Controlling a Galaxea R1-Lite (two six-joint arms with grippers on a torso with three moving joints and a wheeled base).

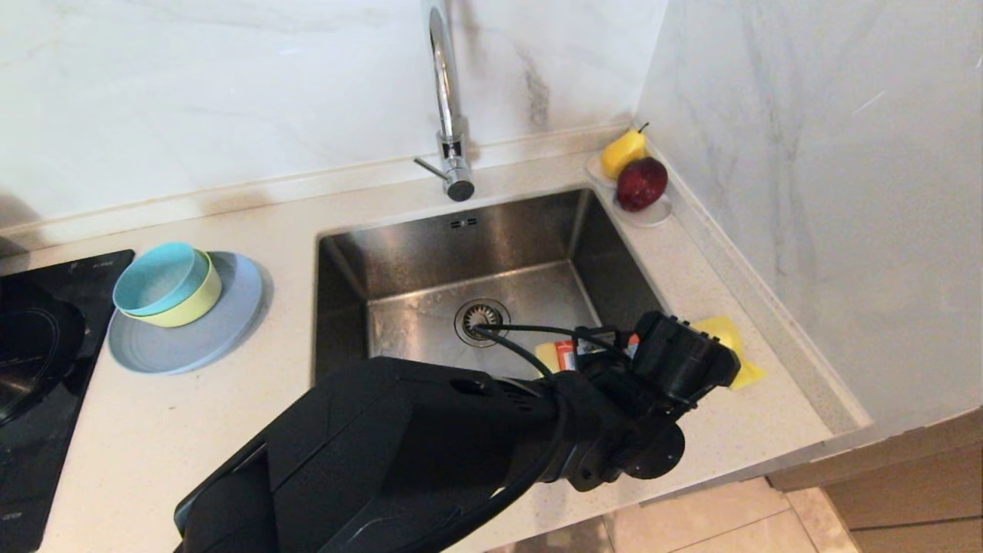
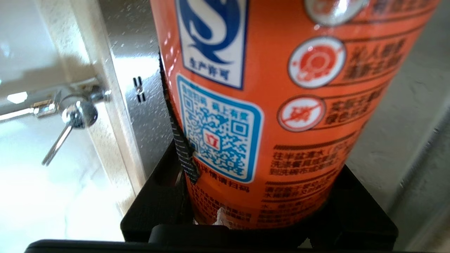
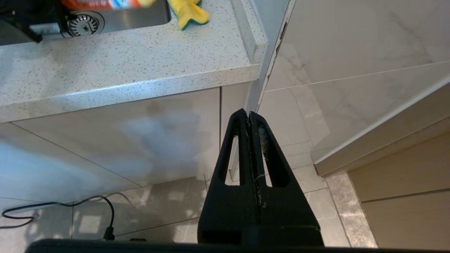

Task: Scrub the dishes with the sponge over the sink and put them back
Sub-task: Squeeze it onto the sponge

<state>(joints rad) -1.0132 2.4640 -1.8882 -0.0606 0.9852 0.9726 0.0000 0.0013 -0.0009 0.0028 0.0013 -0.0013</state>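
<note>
- Head view: left gripper [image 1: 653, 361], lower right, clamps the orange plastic detergent bottle [image 1: 572, 355] level over the square steel sink [image 1: 430, 238], probably for dosing.
- Yellow sponge [image 1: 733, 346] lies beside it; stacked dishes [image 1: 180, 303] wait centre-left.
- Right wrist view: right gripper [image 3: 249, 117], fingers pressed together, parked beyond the counter edge.

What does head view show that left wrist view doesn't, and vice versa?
Head only: stacked bowls on the plate, drain, sponge, fruit dish, stove. Left wrist only: the bottle's label up close, held between the left gripper's fingers. Both: bottle, faucet, sink, counter.
</note>
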